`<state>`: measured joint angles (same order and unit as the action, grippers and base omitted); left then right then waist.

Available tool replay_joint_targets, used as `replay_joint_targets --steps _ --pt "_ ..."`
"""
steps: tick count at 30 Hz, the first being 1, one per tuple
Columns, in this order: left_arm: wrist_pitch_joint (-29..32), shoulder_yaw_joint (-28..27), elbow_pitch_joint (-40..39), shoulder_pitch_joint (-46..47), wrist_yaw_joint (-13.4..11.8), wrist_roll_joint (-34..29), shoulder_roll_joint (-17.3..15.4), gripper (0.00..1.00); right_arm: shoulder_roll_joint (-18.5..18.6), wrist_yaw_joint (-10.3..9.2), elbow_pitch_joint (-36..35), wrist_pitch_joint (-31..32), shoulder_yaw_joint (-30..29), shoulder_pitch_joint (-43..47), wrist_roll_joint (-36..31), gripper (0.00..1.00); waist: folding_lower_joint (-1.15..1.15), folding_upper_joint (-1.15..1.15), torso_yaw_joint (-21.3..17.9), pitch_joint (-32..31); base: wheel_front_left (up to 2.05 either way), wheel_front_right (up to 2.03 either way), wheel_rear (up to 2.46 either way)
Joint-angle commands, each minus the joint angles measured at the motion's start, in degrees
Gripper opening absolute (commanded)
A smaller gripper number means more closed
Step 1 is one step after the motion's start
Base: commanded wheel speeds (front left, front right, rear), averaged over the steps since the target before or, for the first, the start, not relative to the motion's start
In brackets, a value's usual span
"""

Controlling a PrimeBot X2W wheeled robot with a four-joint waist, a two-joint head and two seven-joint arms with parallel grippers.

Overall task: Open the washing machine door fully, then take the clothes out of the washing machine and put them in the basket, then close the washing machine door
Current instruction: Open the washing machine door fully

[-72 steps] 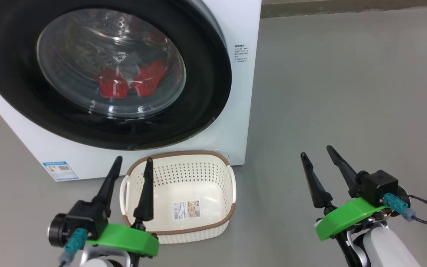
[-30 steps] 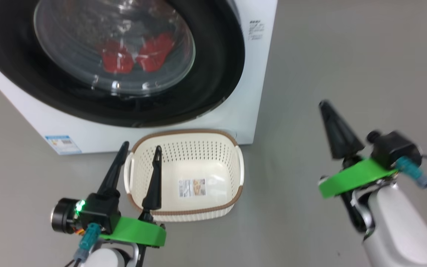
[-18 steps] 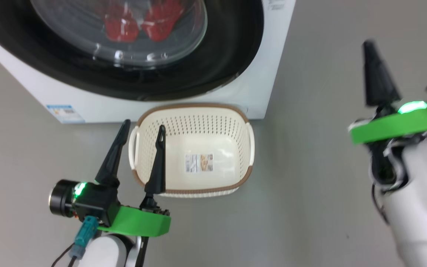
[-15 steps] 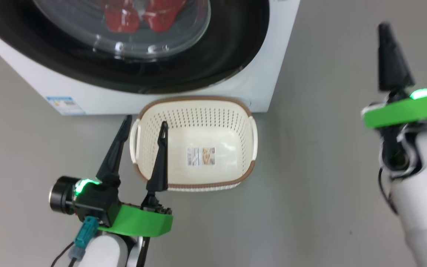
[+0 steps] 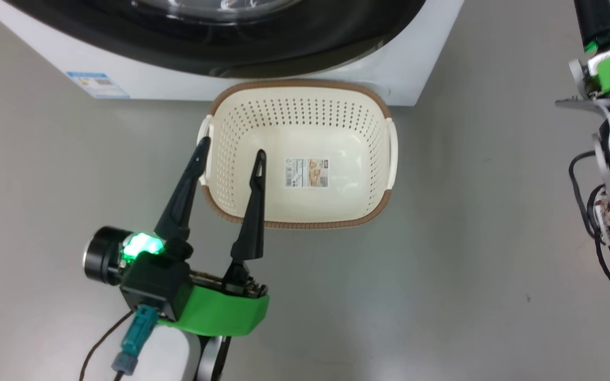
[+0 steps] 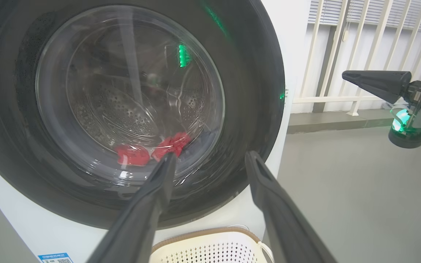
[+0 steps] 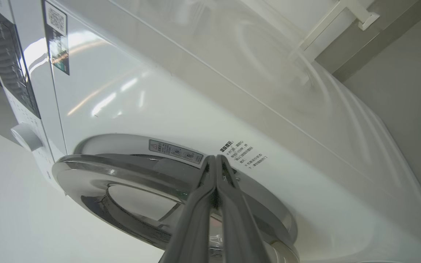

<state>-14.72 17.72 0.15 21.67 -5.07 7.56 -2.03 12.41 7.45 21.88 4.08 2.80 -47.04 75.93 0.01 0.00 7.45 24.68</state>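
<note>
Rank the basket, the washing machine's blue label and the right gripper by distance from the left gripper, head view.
1. basket, its left rim under the left gripper's fingers.
2. blue label, up-left on the washing machine.
3. right gripper, far upper right.

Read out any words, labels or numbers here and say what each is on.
Nothing reads clearly.
Blue label, low on the washing machine: QR code, print too small.
Paper label in the basket: barcode, print too small.
Chinese print on its front: too small.
Warning sticker by the washing machine door: too small.
Black QR sticker: blurred.
</note>
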Motion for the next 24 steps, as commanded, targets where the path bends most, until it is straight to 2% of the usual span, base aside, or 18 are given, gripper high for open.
replay_joint_targets --steps 1,12,24 --pt "-0.28 -1.20 -1.82 1.27 -0.35 -0.07 -0.85 1.00 -0.02 0.03 -1.30 1.21 0.56 -1.42 1.63 0.00 0.00 0.00 1.23 1.75 0.00 0.00 0.00" --pt "-0.28 1.32 -1.66 2.36 -1.35 0.32 -0.85 1.00 0.51 0.03 4.94 18.54 -0.24 -10.93 16.15 0.00 0.00 0.00 2.32 5.33 0.00 0.00 0.00" --pt "-0.28 2.86 -2.86 3.24 -2.76 1.83 -0.85 1.00 0.75 0.03 10.51 26.35 0.13 -18.46 20.01 0.00 0.00 0.00 4.00 8.04 0.00 0.00 0.00"
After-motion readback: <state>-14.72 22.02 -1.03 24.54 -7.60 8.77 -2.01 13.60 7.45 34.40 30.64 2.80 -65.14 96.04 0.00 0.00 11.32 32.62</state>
